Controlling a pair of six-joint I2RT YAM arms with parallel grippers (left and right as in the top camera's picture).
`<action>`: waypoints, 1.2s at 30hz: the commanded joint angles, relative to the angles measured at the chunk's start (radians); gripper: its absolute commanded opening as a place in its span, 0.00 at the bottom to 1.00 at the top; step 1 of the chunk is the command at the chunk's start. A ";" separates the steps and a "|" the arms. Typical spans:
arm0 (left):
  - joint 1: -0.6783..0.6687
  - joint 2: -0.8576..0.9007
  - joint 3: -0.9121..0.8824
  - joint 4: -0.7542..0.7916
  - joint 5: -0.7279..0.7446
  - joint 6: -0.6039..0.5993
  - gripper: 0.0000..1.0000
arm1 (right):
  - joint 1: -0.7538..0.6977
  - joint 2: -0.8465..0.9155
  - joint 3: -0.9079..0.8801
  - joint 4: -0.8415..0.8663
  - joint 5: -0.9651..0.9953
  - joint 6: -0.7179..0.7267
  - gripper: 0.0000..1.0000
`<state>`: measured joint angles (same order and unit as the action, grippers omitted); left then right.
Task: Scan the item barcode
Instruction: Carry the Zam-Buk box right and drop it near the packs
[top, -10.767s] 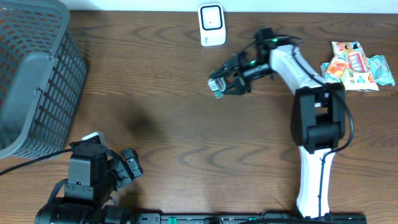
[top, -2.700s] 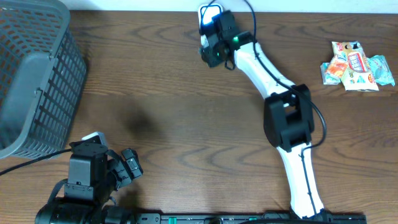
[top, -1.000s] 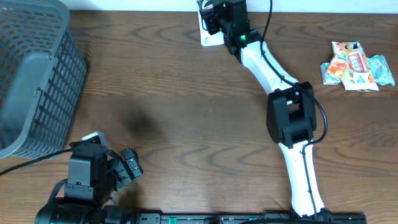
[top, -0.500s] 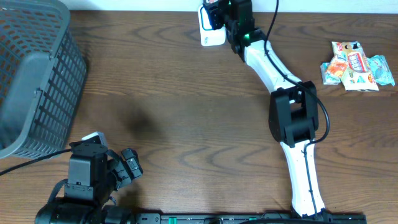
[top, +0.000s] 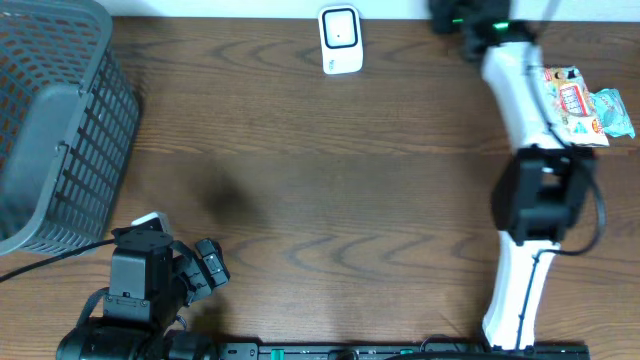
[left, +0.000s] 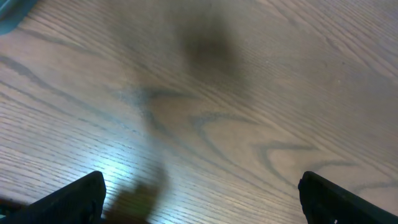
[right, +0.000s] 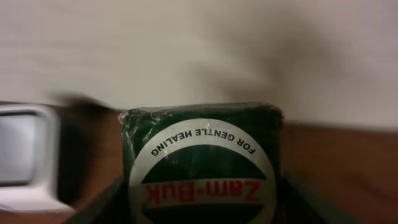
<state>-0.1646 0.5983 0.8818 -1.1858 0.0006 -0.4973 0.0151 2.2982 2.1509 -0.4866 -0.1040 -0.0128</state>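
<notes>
we see the overhead view evenly and fairly brightly lit, the wood grain of the table (top: 300, 180) crisp, with one soft dark smudge of shadow left of centre. in the left wrist view we find the table sharp and in focus throughout, with a pale patch of glare low on the left and a blurred dark shadow near the top. the right wrist view is dimmer and warmer; the green pack (right: 202, 162) up close is sharp enough to read its upside-down lettering, while the white scanner (right: 25, 155) at the left and the wall (right: 199, 43) behind smear into blur.
</notes>
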 joint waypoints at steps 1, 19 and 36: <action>0.002 -0.003 -0.001 -0.002 -0.009 0.002 0.98 | -0.080 -0.029 0.002 -0.090 0.026 -0.026 0.54; 0.002 -0.003 -0.001 -0.002 -0.009 0.002 0.98 | -0.324 -0.025 0.002 -0.367 0.214 -0.029 0.96; 0.002 -0.003 -0.001 -0.002 -0.009 0.002 0.97 | -0.207 -0.264 0.002 -0.513 -0.079 -0.026 0.88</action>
<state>-0.1646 0.5983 0.8818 -1.1854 0.0006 -0.4973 -0.2272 2.0937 2.1487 -0.9943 -0.0036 -0.0399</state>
